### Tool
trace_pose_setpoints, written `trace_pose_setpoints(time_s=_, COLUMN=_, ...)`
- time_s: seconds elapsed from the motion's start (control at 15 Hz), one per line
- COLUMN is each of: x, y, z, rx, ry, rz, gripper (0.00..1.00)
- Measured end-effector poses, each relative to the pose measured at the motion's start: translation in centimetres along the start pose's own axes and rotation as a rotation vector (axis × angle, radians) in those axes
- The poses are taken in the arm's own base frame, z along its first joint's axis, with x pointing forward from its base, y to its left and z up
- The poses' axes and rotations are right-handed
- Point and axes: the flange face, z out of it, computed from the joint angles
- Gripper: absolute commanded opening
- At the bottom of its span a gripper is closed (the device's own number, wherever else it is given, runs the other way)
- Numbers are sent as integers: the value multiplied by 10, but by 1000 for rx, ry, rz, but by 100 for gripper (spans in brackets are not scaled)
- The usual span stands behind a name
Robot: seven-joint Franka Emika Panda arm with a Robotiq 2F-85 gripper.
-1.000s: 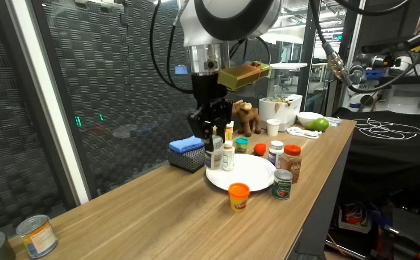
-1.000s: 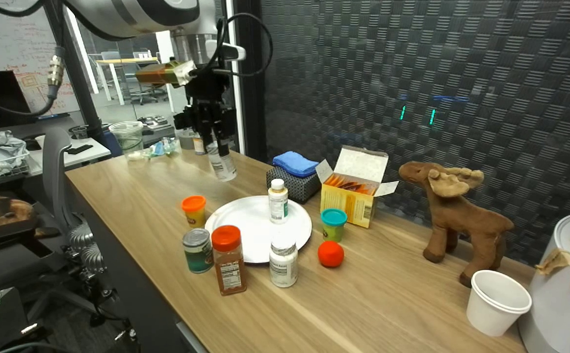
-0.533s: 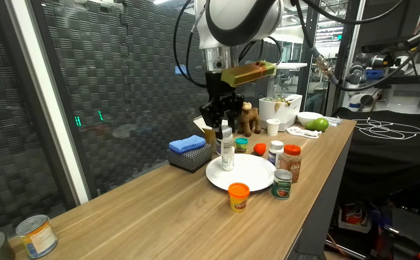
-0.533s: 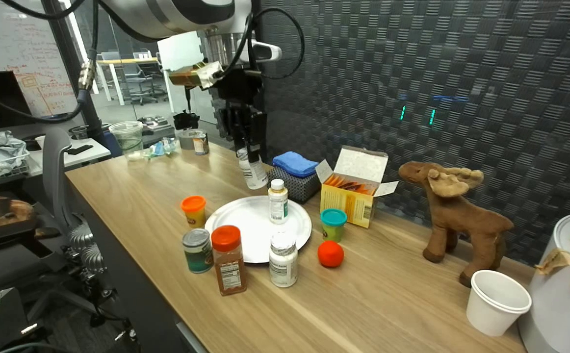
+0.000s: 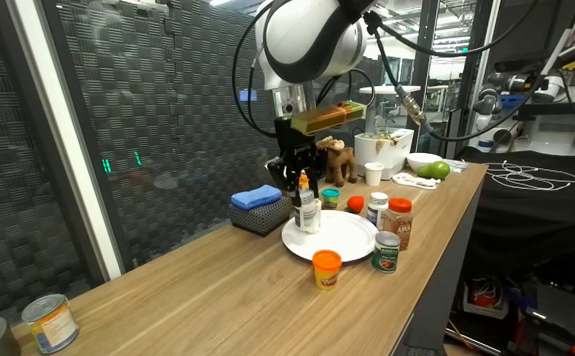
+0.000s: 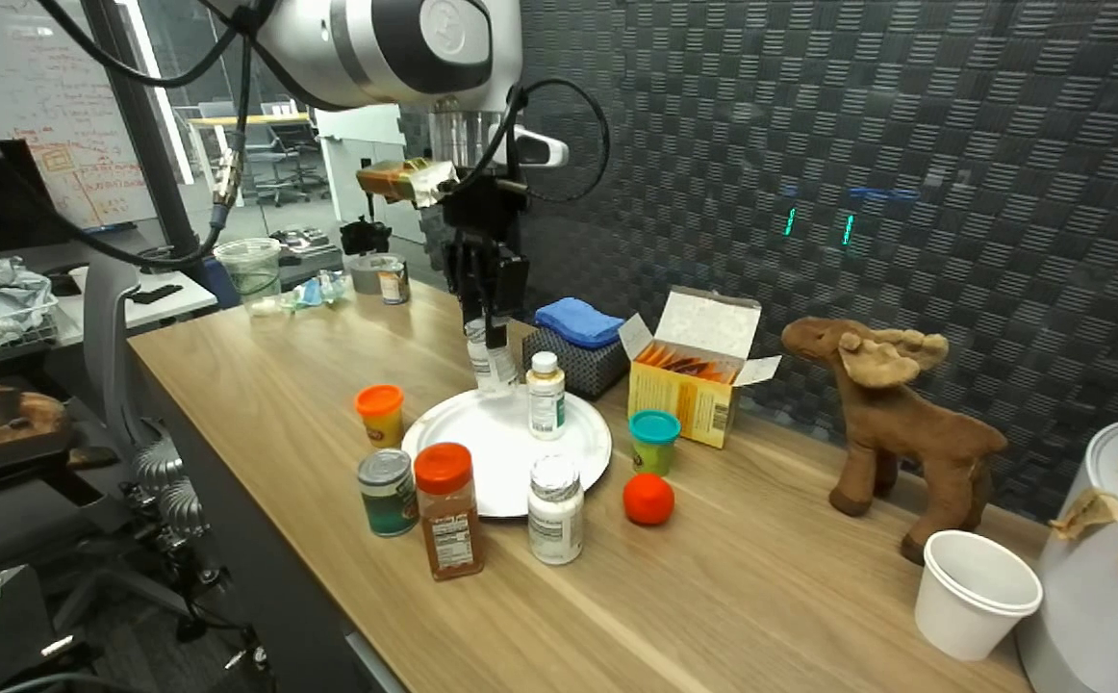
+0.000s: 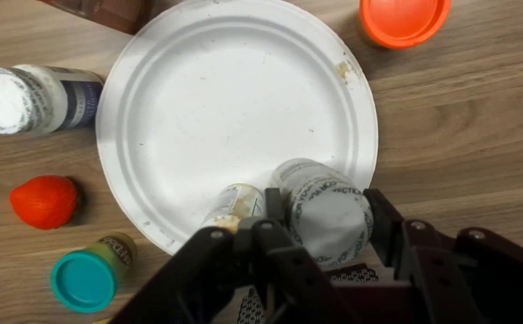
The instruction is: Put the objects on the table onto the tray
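A wood-grained surface point(image 5: 203, 296) runs beneath the robot arm point(image 6: 405, 48), which reaches down from above. On it stands a brown plush moose point(image 6: 910, 423), well apart from the round white plate point(image 7: 243, 99), which lies flat. Near the plate sit an upright yellow box point(image 6: 679, 399), its flaps spread, and a dark patterned box point(image 5: 258, 218) topped by a folded blue cloth point(image 5: 255, 197). The claw point(image 7: 326, 211) points downward above the plate's edge. A red-lidded spice jar point(image 6: 450, 529) stands upright on the surface, just beside the plate. Next in size, a white bottle point(image 5: 308, 216) is in the claw, which is clamped on it from both sides; the bottle leans slightly, cap upward, and I cannot tell whether its base touches the plate. A second white bottle point(image 6: 556, 525) stands upright on the surface, just beside the plate. Just beside the spice jar is a green can point(image 5: 385, 254). A slim bottle point(image 6: 546, 399) stands upright on the plate, beside the clamped one. An orange-lidded tub point(image 5: 326, 269) and a teal-lidded tub point(image 6: 653, 446) stand upright near the plate. A rounded red object point(image 6: 648, 499) lies near the teal lid.
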Motion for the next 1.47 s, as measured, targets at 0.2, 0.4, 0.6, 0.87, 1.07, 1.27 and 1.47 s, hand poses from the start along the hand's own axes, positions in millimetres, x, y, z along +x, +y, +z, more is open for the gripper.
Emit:
trace_pose_setpoints(time_s=0.2, x=3, y=-6, z=13, rx=17, ry=-24, rz=5, gripper=23)
trace_pose_setpoints(time_s=0.4, x=4, y=-6, z=19, rx=18, ry=-36, rz=7, gripper=23)
trace_pose_setpoints(time_s=0.6, x=4, y=-8, z=33, rx=15, ry=-58, rz=7, gripper=23)
trace_pose_setpoints(time_s=0.87, x=7, y=-9, z=42, rx=14, ry=-76, rz=9, gripper=23)
trace_pose_setpoints(time_s=1.07, x=8, y=-8, z=42, rx=16, ry=-81, rz=15, gripper=74)
trace_pose_setpoints(time_s=1.27, x=9, y=-5, z=42, rx=16, ry=-80, rz=21, gripper=95)
trace_pose_setpoints(time_s=1.47, x=8, y=-3, z=32, rx=20, ry=-64, rz=27, gripper=100)
